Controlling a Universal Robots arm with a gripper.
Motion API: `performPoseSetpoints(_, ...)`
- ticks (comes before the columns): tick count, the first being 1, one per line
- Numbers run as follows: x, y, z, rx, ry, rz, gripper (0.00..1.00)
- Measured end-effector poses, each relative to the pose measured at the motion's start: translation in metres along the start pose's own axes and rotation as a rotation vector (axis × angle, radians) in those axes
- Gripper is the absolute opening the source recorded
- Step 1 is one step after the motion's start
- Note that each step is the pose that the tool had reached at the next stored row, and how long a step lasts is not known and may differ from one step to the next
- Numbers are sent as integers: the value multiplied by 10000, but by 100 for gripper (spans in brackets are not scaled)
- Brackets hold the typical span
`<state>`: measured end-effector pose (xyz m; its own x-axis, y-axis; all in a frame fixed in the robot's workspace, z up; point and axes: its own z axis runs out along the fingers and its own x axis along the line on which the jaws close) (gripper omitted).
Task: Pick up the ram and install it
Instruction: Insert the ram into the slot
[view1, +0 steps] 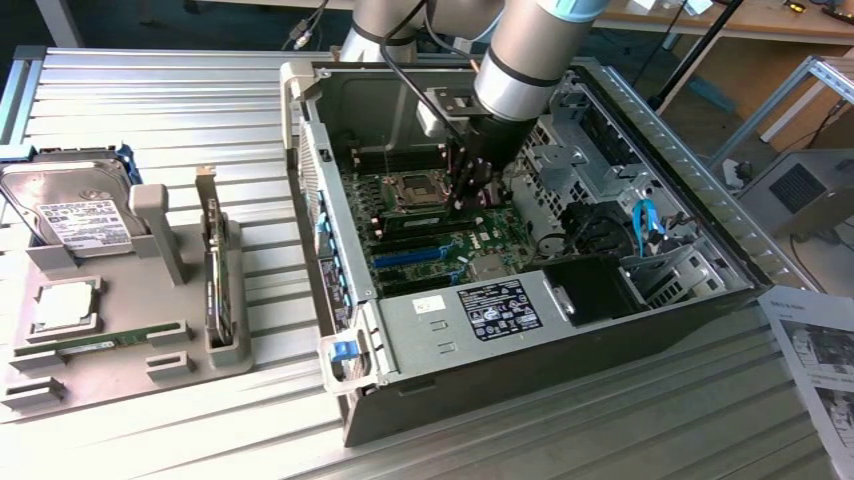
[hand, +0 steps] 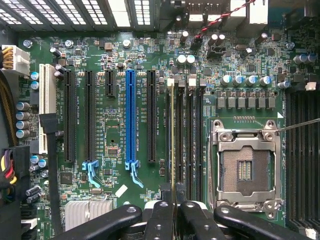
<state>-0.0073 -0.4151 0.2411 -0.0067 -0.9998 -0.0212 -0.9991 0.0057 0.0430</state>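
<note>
Slatted metal table (view1: 160, 110), with the open computer case (view1: 414, 345) toward its right edge in the exterior view and a grey parts tray (view1: 120, 375) at its left edge. Inside the case lies the motherboard (hand: 117, 115). I have the arm reaching down into the case, with the gripper (view1: 474, 190) over the middle of the board.

In the wrist view the gripper (hand: 172, 197) is closed tight on the ram (hand: 172, 140). The ram is seen edge-on as a thin pale line along the memory slot farthest from the empty processor socket (hand: 245, 170).

Progress, as I judge it: the pick-up is done and the stick is lined up with its slot. Whether it is pressed home I cannot tell.

Room is tight. A long black card slot (hand: 151, 120) flanks the ram on one side and the neighbouring memory slots on the other. The case walls close in all round, leaving it open only above.
</note>
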Motion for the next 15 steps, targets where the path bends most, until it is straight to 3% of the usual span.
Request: performPoseSetpoints(15, 0, -8, 20, 0, 0, 3, 12)
